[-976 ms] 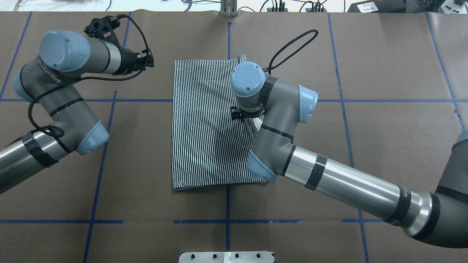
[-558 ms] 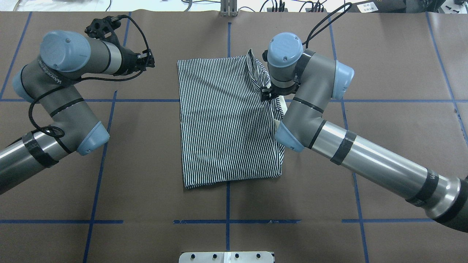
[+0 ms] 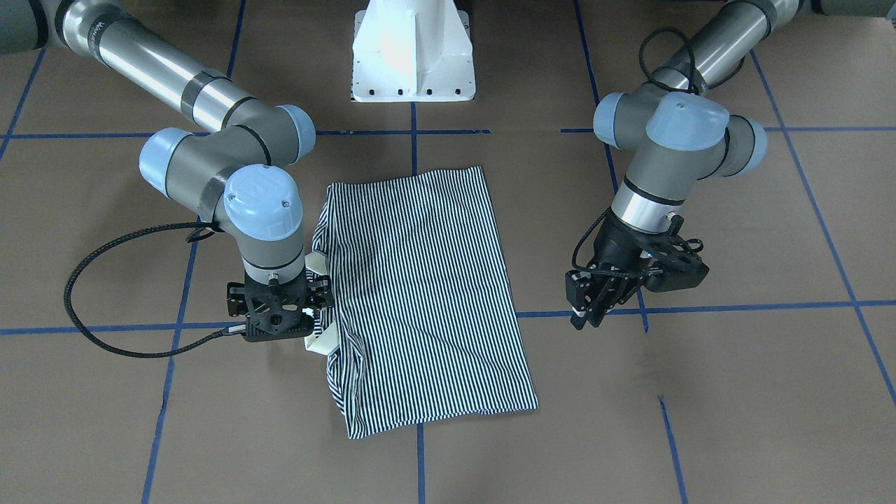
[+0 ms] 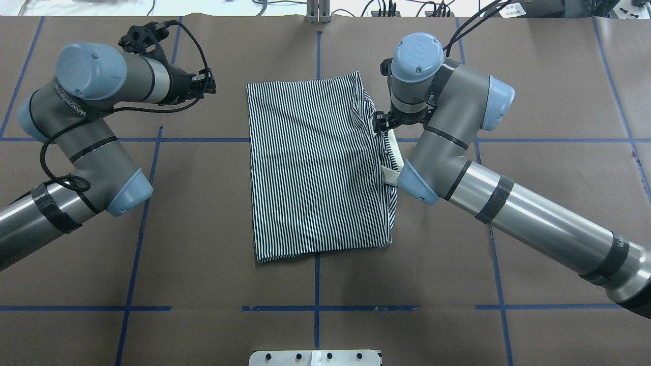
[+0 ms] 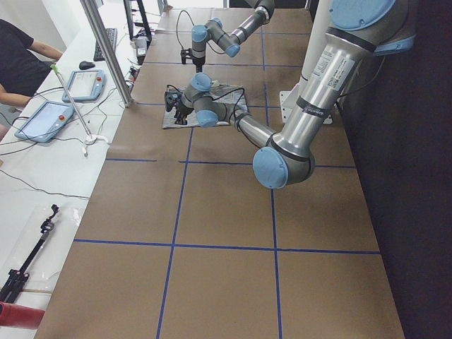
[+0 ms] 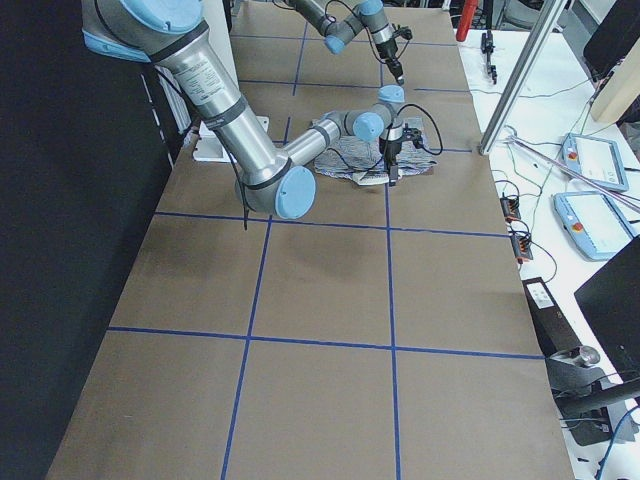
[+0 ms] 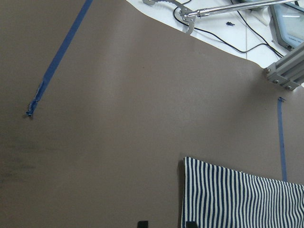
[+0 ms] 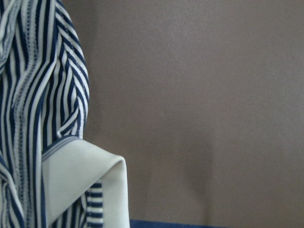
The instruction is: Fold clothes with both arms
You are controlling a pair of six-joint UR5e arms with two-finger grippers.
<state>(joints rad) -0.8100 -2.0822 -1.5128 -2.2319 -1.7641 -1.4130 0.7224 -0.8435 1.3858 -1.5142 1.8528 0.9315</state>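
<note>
The navy-and-white striped polo shirt point(image 4: 315, 168) lies folded mid-way along the brown paper table point(image 4: 203, 254), nearer its far edge. My black right pincer point(image 4: 380, 123) is at its rumpled right edge by the cream collar point(image 4: 392, 152); clamped or not, I cannot tell. I'd smooth that edge flat. My left pincer point(image 4: 207, 84) hovers spread, far-left.

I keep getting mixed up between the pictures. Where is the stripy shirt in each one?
Front-facing: shirt in the middle, a bit slanted.
Overhead: shirt in the middle.
Exterior left: shirt tiny, upper middle.
Exterior right: shirt tiny, upper middle.
Left wrist: shirt in the bottom right corner.
Right wrist: shirt close up, along the left edge.
Landmark: the cream collar at the shirt's side edge.
</note>
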